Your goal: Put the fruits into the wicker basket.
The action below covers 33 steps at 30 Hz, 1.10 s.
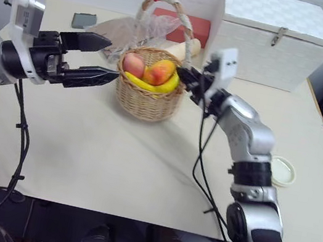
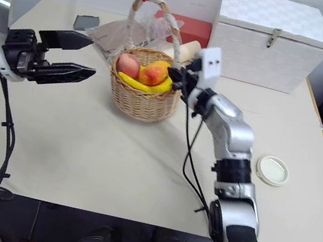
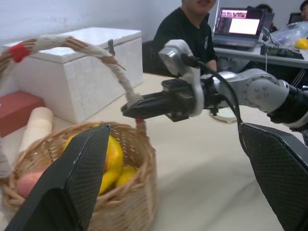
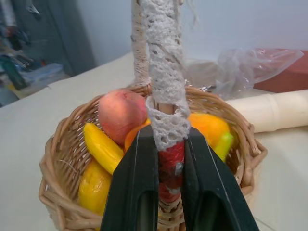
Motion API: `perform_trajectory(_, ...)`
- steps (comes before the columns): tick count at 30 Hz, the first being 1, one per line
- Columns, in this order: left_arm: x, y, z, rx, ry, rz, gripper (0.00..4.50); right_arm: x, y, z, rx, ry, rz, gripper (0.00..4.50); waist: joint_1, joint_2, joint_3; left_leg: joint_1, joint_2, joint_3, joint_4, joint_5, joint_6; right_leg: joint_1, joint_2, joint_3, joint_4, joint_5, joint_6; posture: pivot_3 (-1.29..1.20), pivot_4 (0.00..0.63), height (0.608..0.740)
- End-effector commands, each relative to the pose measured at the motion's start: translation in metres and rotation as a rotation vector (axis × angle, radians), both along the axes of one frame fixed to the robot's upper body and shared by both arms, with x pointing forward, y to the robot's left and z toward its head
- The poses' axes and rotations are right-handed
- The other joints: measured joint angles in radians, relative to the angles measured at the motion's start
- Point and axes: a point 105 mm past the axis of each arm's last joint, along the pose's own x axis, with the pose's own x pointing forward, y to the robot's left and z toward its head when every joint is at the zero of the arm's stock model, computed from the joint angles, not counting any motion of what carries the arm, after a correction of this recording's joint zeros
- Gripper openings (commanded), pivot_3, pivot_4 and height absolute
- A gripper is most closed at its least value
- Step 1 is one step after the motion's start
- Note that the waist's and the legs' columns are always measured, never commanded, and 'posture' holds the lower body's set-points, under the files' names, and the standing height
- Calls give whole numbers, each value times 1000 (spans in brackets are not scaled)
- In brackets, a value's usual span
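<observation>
Both black fingers of the left gripper (image 1: 100, 59) are spread wide, just left of the wicker basket (image 1: 146, 102). Peach (image 1: 134, 64), mango (image 1: 160, 72), banana and another yellow fruit lie inside it. On the basket's right, the right gripper (image 4: 171, 159) pinches the handle's (image 4: 163, 77) base.

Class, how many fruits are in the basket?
At least 4, all in the wicker basket: peach on the robot's left, mango beside it, banana along the front, another yellow fruit beside the banana. More could hide underneath.
</observation>
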Motion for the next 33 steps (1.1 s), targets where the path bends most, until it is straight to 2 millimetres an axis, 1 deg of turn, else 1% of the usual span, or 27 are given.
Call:
perform_trajectory(1,-10,-14,7,1,-45,-57,4500,-34,-64,56,38,-214,-94,233,9,0,0,0,0,0,0,0,0,0,0,0,0,0,0,0,150,740)
perform_trajectory(3,-9,-18,4,-9,-39,-70,4500,-47,-94,58,-21,-229,-159,233,26,1,0,-1,0,-1,0,-1,0,0,0,-1,-2,0,1,0,150,740)
perform_trajectory(4,-8,-19,4,-17,-33,-75,4500,-51,-105,57,-48,-226,-192,233,29,1,0,-1,0,-1,0,-1,0,0,0,-1,-3,0,1,0,150,740)
perform_trajectory(7,-4,-26,-1,-31,-19,-94,4500,-58,-140,40,-123,-184,-317,233,31,1,0,2,0,-1,0,-1,0,3,0,0,-3,0,1,0,150,740)
perform_trajectory(10,0,-32,-4,-34,-16,-109,4500,-59,-157,20,-183,-155,-395,233,20,1,0,7,0,1,0,-1,1,7,1,2,-3,0,1,0,150,740)
perform_trajectory(13,3,-39,-7,-37,-10,-127,4500,-60,-179,0,-193,-126,-496,233,10,1,0,8,0,3,0,-1,0,7,2,4,-1,0,2,0,150,740)
perform_trajectory(15,5,-41,-8,-40,-6,-130,4500,-64,-187,-10,-208,-117,-525,233,9,1,0,8,0,2,0,0,0,7,2,3,0,0,2,0,150,740)
perform_trajectory(17,8,-42,-9,-43,0,-130,4500,-70,-193,-16,-204,-98,-531,956,12,1,0,8,0,2,0,0,-1,7,2,3,0,0,2,0,150,740)
perform_trajectory(18,10,-42,-10,-50,12,-134,4500,-78,-196,-17,-217,-91,-521,1209,15,1,0,8,0,2,0,0,-1,7,2,3,0,0,2,0,150,740)
perform_trajectory(20,12,-41,-12,-58,24,-140,4500,-89,-199,-17,-230,-82,-505,1900,23,1,0,8,0,2,0,0,-1,7,2,3,0,0,2,0,150,740)
perform_trajectory(23,13,-39,-18,-32,42,-160,4500,-120,-223,-1,-248,-46,-515,3003,30,2,1,8,0,2,0,0,-1,7,2,3,0,0,3,0,150,740)
perform_trajectory(24,13,-39,-19,-26,46,-165,4500,-127,-226,1,-256,-34,-511,3269,31,2,1,8,-1,2,0,0,-1,7,2,3,-1,0,3,0,150,740)
perform_trajectory(25,13,-37,-20,-19,45,-171,4500,-137,-231,2,-260,12,-489,3666,32,2,1,8,-1,2,0,0,-1,7,2,3,-1,0,3,0,150,740)
perform_trajectory(27,14,-33,-20,-7,41,-175,4500,-167,-243,8,-289,104,-406,4319,33,2,1,9,0,0,-1,-1,0,10,2,2,-4,0,3,0,150,740)
perform_trajectory(28,15,-32,-19,-4,38,-177,4500,-177,-246,12,-296,134,-374,4446,34,2,1,11,0,-2,-2,-1,0,14,3,1,-7,0,3,0,150,740)
perform_trajectory(29,15,-28,-17,2,33,-177,4500,-198,-255,18,-299,192,-334,4446,34,2,1,13,0,-2,-2,-2,1,16,4,1,-10,0,3,0,150,740)
perform_trajectory(30,14,-24,-16,8,27,-181,4500,-215,-260,27,-285,237,-298,4446,35,3,1,15,0,-4,-3,-4,5,20,4,0,-13,0,4,0,150,740)
perform_trajectory(31,14,-22,-14,12,24,-184,4500,-226,-261,33,-273,263,-270,4446,35,3,1,15,0,-3,-4,-5,7,21,4,1,-15,0,4,0,150,740)
perform_trajectory(33,13,-19,-14,18,30,-193,4500,-230,-260,38,-233,283,-245,4446,26,1,0,17,1,-2,-5,-7,9,24,4,1,-21,1,6,0,150,740)
